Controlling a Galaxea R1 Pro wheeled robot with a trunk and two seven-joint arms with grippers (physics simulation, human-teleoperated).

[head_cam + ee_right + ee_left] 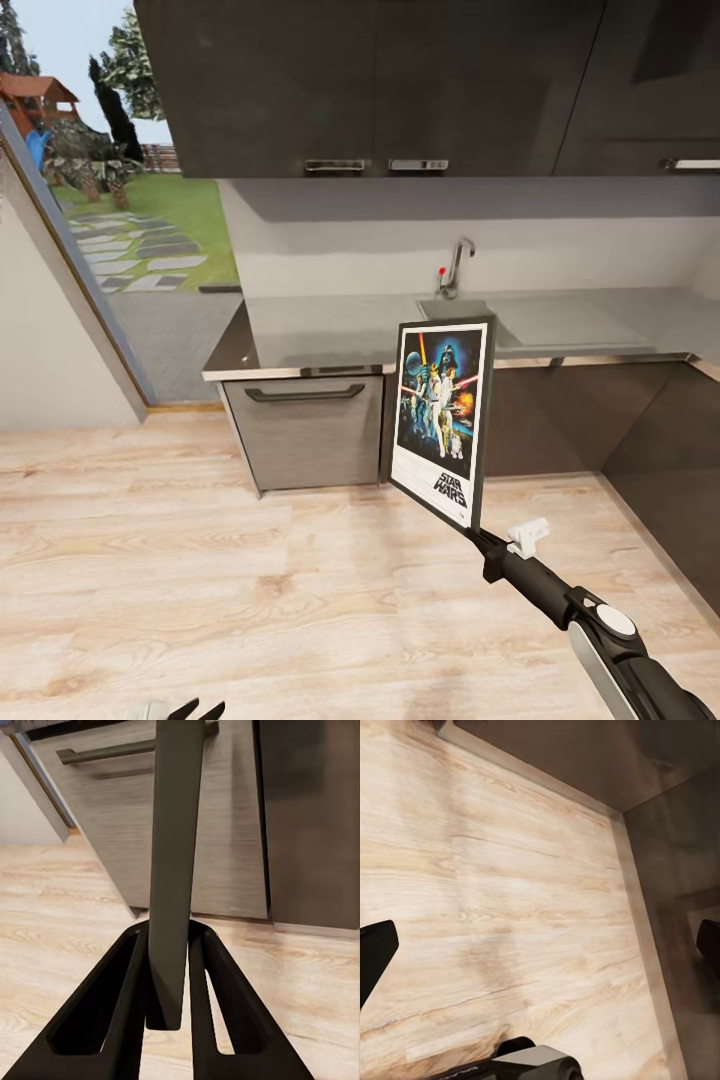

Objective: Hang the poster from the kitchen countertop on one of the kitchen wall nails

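1. The poster [441, 420] is held up in the air, clear of the kitchen countertop [330, 340], in front of the lower cabinets. In the head view it sits just right of centre, upright with its top leaning slightly toward 1 o'clock, showing its dark blue artwork and the black "STAR WARS" logo near its lower edge.
2. The right gripper [478, 537] holds the poster at its lower corner, at about 5 o'clock from the poster's middle. In the right wrist view the two black fingers [112, 1012] are closed onto the poster [174, 870], seen edge-on as a thin dark slab running up between them.
3. The right arm [600, 630] reaches in from the 5 o'clock corner of the head view, with a small white part just beside the wrist.
4. Behind the poster, toward 12 o'clock, the grey countertop carries an inset sink [455, 310] and a chrome tap [457, 262]. Dark upper cabinets [400, 80] hang above it.
5. At 9 o'clock from the poster, below the counter, stands a grey drawer front with a dark handle [305, 393].
6. The left gripper [195, 711] shows at the bottom edge of the head view, at about 7 o'clock. In the left wrist view its fingertips [375, 952] sit well apart at opposite edges, holding nothing, above the pale wooden floor [510, 907].
7. At 10 o'clock, a large window [120, 200] looks onto a lawn with stepping stones.
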